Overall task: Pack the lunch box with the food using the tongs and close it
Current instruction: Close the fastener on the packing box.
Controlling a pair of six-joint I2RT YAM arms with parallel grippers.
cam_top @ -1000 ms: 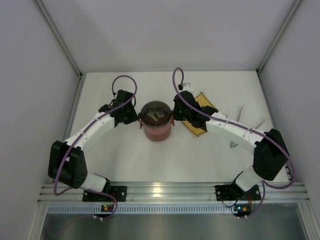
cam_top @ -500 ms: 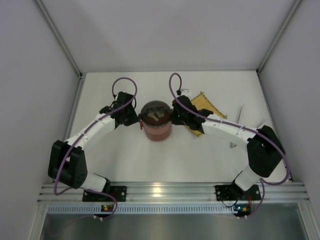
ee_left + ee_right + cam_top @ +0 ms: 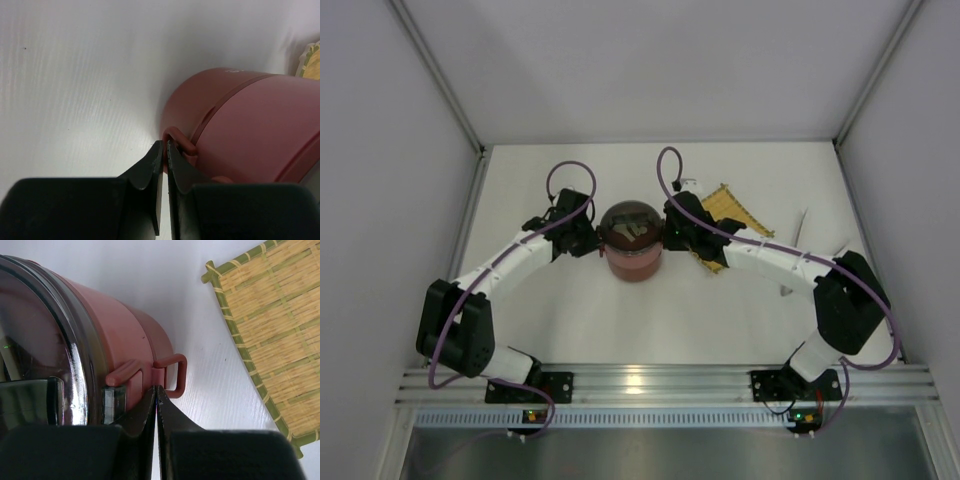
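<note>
The maroon lunch box (image 3: 633,255) stands stacked at the table's middle. Its glossy dark top shows pale food (image 3: 635,228) inside. My left gripper (image 3: 592,243) is at the box's left side. In the left wrist view its jaws (image 3: 165,143) are pinched on the thin loop handle (image 3: 176,137), with only a sliver of gap. My right gripper (image 3: 668,238) is at the box's right side. It is shut and empty, its tips (image 3: 156,388) touching the wall just below the other loop handle (image 3: 176,374). The silvery tongs (image 3: 801,224) lie at the right, partly under my right arm.
The yellow woven mat (image 3: 730,205) lies just right of the box, behind my right wrist, and shows bare in the right wrist view (image 3: 270,325). White walls close in the table on three sides. Purple cables loop above both wrists.
My right gripper has moved down slightly at the box's right side. My left gripper has edged right onto the left handle and closed slightly.
</note>
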